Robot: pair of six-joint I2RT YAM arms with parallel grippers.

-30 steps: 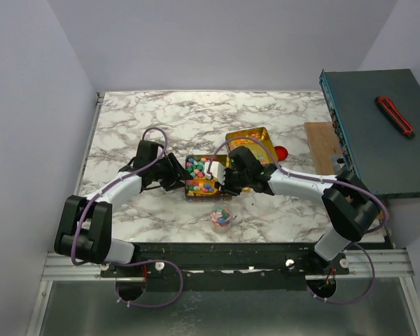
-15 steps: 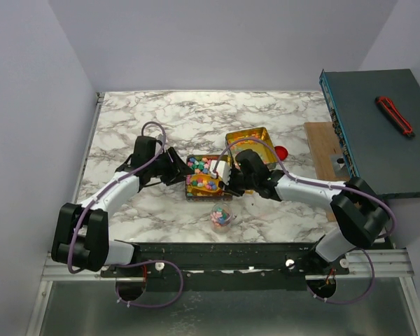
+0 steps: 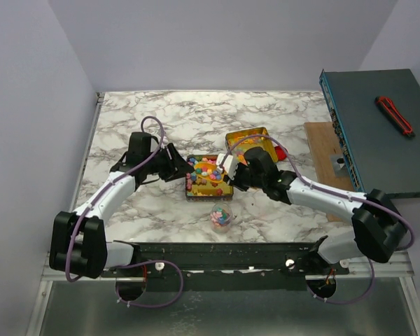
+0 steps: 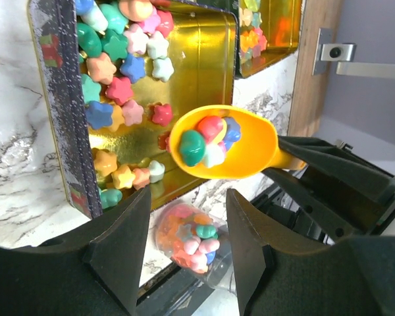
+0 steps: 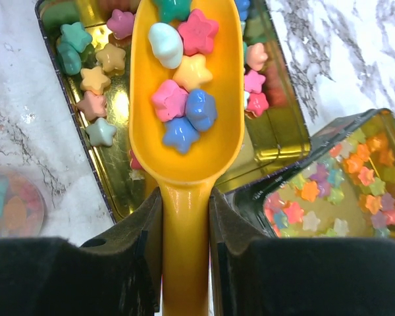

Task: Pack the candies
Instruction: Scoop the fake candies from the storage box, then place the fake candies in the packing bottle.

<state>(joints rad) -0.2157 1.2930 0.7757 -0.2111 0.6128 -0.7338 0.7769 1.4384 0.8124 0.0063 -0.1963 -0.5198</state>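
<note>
The candies are small star-shaped sweets in pastel and jelly colours. Many lie in an open gold tin at the table's middle, which also shows in the left wrist view and the right wrist view. My right gripper is shut on the handle of a yellow-orange scoop. The scoop holds several candies level above the tin. A small clear jar, partly filled with candies, stands in front of the tin. My left gripper is open and empty beside the tin's left wall.
A second open gold tin with candies sits behind and right of the first. A red cap lies beside it. A wooden board and a dark cabinet with a red-and-black tool stand at the right.
My right gripper has lifted the scoop, now loaded with candies, above the tin. My left gripper has risen beside the tin.
</note>
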